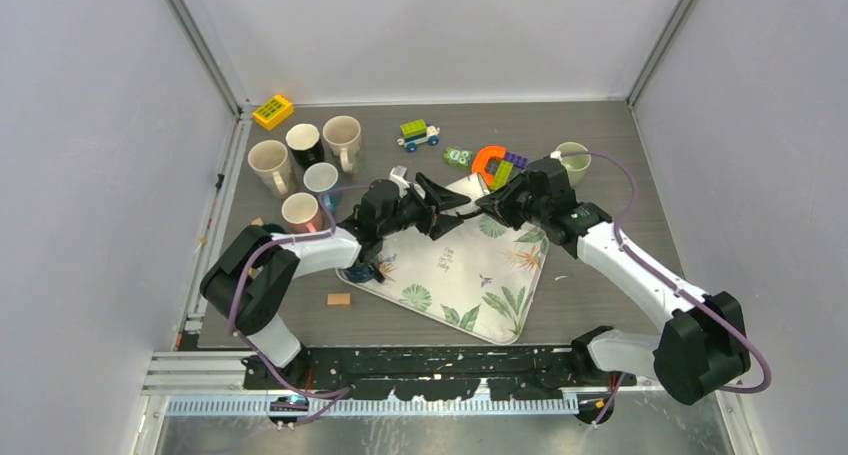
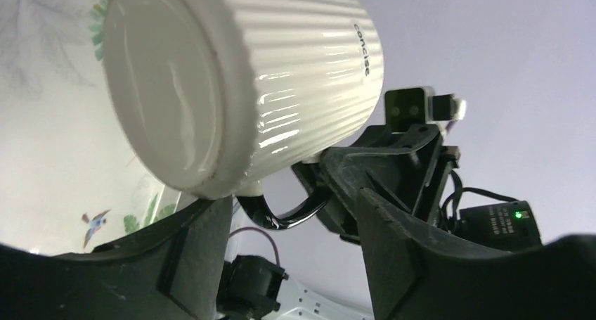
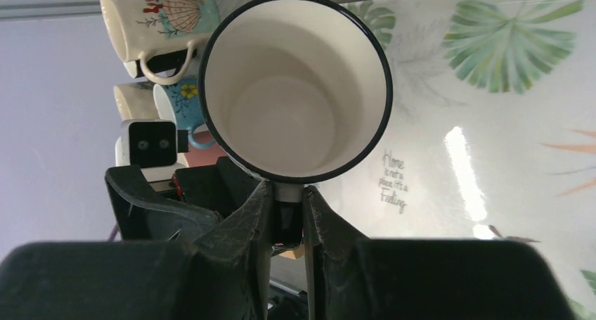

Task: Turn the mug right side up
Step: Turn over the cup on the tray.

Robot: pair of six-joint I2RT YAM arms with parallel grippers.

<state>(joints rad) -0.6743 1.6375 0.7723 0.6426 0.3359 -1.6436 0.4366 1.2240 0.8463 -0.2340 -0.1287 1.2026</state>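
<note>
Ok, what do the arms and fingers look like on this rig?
The left arm and right arm share white link shells between bulky black joint housings, each trailed by a purple cable. The fingers are matte black, angular, tapered. A small white camera block with two dark lenses sits at the wrist.

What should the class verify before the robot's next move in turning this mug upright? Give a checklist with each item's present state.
1. Right pincer shut on the mug by its handle: ok.
2. Left pincer open, fingers spread near the mug's base: ok.
3. Mug upright: not ok; it lies sideways, mouth facing the right wrist camera.
4. Bare patch of leaf mat below for setting down: ok.
5. Most spare mugs stand off the mat, to the left: ok.
6. Grip firmness: cannot tell.
</note>
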